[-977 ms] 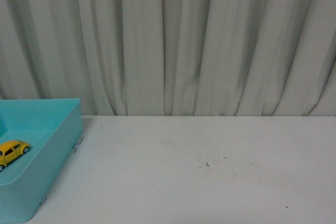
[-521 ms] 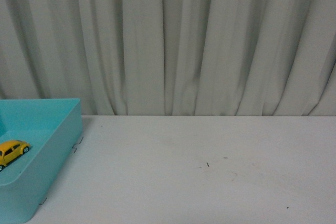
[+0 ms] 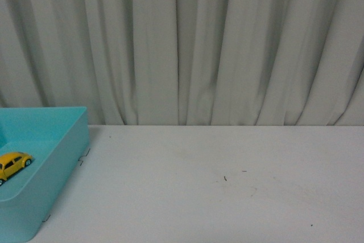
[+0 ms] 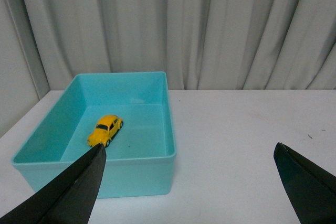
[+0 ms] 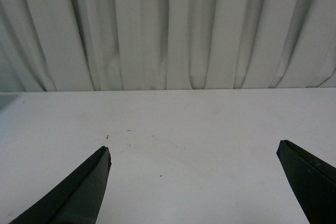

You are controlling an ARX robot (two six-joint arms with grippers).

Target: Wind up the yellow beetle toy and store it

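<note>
Left wrist view shows the left claw spread wide with nothing between its dark fingers, hanging above the white surface just short of the turquoise bin. Inside that bin, the yellow beetle toy sits on its wheels on the bin floor, clear of the walls. Right wrist view shows the right claw likewise wide open and holding nothing, over bare surface marked with a few small dark specks, well apart from the bin. Beyond the bin and the surface's far edge hangs a pale pleated curtain.
</note>
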